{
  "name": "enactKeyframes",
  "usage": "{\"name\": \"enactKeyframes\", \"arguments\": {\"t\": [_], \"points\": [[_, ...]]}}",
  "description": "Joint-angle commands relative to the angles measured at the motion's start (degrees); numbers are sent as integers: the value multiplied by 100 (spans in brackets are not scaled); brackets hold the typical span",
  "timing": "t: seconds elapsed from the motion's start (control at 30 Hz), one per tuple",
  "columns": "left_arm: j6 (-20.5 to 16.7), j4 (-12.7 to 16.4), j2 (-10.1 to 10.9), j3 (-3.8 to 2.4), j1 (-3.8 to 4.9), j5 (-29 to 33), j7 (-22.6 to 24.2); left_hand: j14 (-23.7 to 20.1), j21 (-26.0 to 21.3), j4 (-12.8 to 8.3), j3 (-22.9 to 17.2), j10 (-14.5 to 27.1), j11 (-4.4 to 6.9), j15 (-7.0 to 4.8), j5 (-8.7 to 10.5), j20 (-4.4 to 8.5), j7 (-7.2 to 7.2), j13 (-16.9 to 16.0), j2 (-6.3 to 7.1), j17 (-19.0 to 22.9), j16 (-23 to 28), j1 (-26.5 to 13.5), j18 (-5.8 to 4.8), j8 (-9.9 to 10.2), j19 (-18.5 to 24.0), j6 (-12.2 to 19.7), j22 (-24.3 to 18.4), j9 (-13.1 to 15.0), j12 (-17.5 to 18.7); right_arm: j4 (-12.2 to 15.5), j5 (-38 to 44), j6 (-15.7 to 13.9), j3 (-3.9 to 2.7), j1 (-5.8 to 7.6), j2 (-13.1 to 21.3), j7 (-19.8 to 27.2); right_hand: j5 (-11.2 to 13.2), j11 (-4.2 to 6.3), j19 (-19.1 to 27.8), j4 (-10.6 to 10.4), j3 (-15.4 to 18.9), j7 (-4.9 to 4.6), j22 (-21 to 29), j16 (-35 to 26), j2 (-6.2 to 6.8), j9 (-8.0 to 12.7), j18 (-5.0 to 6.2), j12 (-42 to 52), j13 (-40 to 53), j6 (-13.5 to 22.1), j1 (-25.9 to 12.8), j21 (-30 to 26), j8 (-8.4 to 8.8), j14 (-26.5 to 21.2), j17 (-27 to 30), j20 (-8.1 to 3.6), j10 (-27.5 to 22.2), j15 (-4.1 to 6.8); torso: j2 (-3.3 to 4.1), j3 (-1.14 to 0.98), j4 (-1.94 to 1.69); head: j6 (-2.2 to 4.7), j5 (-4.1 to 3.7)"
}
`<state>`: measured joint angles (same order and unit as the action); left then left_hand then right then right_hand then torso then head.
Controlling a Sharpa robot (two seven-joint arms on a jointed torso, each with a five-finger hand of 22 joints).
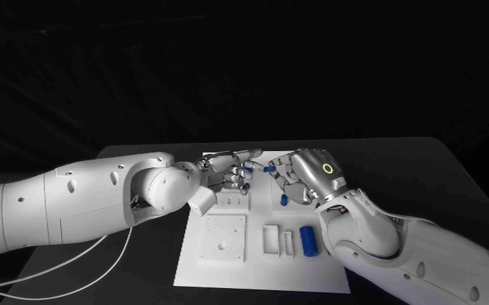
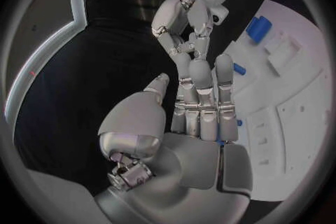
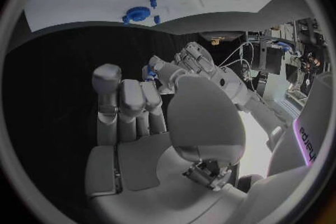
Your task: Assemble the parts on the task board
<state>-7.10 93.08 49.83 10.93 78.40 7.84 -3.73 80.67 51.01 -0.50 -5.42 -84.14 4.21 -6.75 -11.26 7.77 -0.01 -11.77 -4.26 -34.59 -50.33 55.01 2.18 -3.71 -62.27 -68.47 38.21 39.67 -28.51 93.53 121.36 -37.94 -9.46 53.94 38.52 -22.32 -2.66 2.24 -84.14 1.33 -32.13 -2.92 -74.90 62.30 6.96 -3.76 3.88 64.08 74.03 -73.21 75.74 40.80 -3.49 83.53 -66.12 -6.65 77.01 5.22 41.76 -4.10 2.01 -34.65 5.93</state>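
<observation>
Both hands meet over the task board's (image 1: 260,273) far edge. The right hand (image 1: 306,173) pinches a small blue part (image 1: 269,169) — likely for handover or insertion; whether the left hand (image 1: 232,166) grips anything I cannot tell (fingers extended together).

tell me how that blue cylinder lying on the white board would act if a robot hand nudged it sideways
The blue cylinder lies on its curved side on the flat task board, so a sideways nudge would probably set it rolling rather than sliding. It looks like smooth, solid plastic, so likely stiff and light, and perhaps a bit slippery to pinch. Nothing beside it on the right looks placed to stop a roll.
</observation>
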Motion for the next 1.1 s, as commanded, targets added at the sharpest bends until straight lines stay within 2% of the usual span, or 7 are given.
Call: {"name": "enactKeyframes", "arguments": {"t": [0.03, 0.3, 0.43, 0.57, 0.73, 1.1], "points": [[166, 7, -1, -6, -4, -39, -4, 9, -19, -39, 0, -267, 13, -8, -9, 7, 15, -5, -22, -5, -14, -11, -36, 5, -40, -16, 5, 13, -25, 1, 167, 4, -14, -4, -8, -135, -9, 5, -294, -10, -30, 24, -478, 20, 19, -9, -82, 29, 5, -83, 34, 33, -19, 38, -9, 20, 31, -20, -1, 0, -8, 0, -5], [167, -18, -18, -6, -6, -39, -14, 11, -28, -20, 9, -267, 9, -5, 3, 6, 23, -1, -29, -3, -8, -46, -36, 3, -45, 3, 4, 7, -18, 4, 223, -4, -35, -7, -17, -229, -9, 5, -295, -11, -46, 24, -481, 21, 27, -9, -87, 26, 7, -87, 33, 48, -20, 38, -4, 22, 33, -21, 7, 5, -2, -4, 2], [106, -18, -28, -8, -7, -32, -6, 10, -30, -11, 12, -267, 7, -4, 13, 5, 24, 1, -31, -3, -5, -57, -36, 3, -45, 3, 4, 3, -16, 16, 250, -17, -43, -8, -27, -281, -9, 5, -296, -13, -59, 25, -484, 28, 37, -9, -91, 30, 14, -91, 30, 67, -19, 39, -6, 22, 39, -23, 3, 0, 6, -3, 13], [-8, -29, -31, -9, -7, -2, 26, 11, -41, 59, 54, -266, -3, 2, 215, 1, 44, 7, -23, 9, 14, -119, -32, 6, -53, 44, 1, -23, 0, 29, 265, -38, -50, -9, -26, -312, -9, 4, -296, -16, -72, 24, -485, 32, 41, -9, -93, 34, 19, -92, 29, 75, -18, 39, -5, 22, 42, -23, -2, -1, -12, -13, 0], [-63, -44, -46, -8, -10, 20, 33, 13, -55, 71, 65, -266, -11, 7, 229, -5, 59, 14, -12, 22, 30, -107, -30, 6, -54, 77, -4, -83, 18, 51, 278, -64, -60, -9, -34, -342, -9, 4, -296, -16, -72, 24, -485, 32, 41, -9, -93, 34, 19, -92, 29, 75, -18, 39, -5, 22, 42, -23, 1, -1, 3, -19, 24], [-62, -102, -109, -8, -67, 39, 8, 16, -65, 66, 68, -267, -13, 9, 225, -8, 63, 15, -11, 29, 38, -74, -28, 5, -58, 85, -3, -156, 26, 106, 297, -85, -98, -12, -44, -372, -9, 6, -296, -21, -89, 26, -483, 35, 51, -9, -94, 31, 23, -97, 23, 76, -19, 39, -2, 20, 46, -21, 2, 6, -2, -24, 31]]}}
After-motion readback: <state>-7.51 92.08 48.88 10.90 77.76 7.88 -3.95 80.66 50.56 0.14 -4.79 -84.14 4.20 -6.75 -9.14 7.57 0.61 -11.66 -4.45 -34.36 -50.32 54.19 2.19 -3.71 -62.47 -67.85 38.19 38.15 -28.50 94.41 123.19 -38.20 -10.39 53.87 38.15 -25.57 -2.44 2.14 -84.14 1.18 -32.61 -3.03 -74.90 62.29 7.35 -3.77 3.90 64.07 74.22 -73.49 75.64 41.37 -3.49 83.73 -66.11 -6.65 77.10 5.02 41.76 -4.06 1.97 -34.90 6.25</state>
